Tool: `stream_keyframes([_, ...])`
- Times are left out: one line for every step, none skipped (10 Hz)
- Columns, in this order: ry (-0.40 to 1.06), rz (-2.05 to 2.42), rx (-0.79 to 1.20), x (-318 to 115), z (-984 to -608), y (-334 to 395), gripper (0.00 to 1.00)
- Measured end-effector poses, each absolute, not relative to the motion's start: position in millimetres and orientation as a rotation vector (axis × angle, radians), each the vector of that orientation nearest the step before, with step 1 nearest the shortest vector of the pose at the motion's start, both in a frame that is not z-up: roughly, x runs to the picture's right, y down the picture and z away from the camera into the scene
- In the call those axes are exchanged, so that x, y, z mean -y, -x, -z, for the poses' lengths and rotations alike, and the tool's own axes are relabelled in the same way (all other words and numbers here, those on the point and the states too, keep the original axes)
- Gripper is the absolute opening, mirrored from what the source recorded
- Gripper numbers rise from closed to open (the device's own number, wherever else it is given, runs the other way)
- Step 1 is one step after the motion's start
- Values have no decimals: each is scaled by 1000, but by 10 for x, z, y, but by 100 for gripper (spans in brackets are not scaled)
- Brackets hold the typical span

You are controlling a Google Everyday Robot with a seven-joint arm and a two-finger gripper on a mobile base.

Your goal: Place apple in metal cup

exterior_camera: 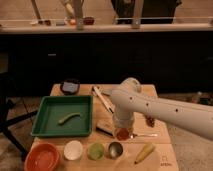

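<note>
While the arm [165, 112] bends down, pincer [122, 131] grips apple [122, 134].

White arm [165, 112] reaching in from the right, elbow bent, claw [122, 131] pointing down, closed

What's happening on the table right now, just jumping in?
The robot's white arm reaches in from the right, its gripper low over the wooden table with jaws shut on the small red-orange apple. The apple sits just behind and right of the shiny round metal cup in the front row, not yet in it.
</note>
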State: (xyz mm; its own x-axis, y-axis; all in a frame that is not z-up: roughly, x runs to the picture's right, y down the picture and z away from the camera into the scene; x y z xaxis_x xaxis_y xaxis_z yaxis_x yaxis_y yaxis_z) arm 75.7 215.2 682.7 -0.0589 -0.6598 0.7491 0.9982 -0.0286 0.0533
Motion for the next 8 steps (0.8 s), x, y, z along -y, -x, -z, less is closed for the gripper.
stream_keyframes([635, 1526, 713, -2229, -6754, -698, 0])
stream_keyframes([624, 1534, 727, -2274, -6707, -629, 0])
stream_keyframes([607, 1543, 745, -2307, -6650, -549, 0])
stream_keyframes([597, 1544, 758, -2325, -6611, -525, 0])
stream_keyframes([589, 1541, 778, -2349, -6567, -514, 0])
stream_keyframes([578, 1540, 800, -2369, -6546, -483, 0])
stream_keyframes([570, 1539, 816, -2377, -6534, -456, 0])
stream_keyframes([563, 1531, 832, -2392, -6526, -450, 0])
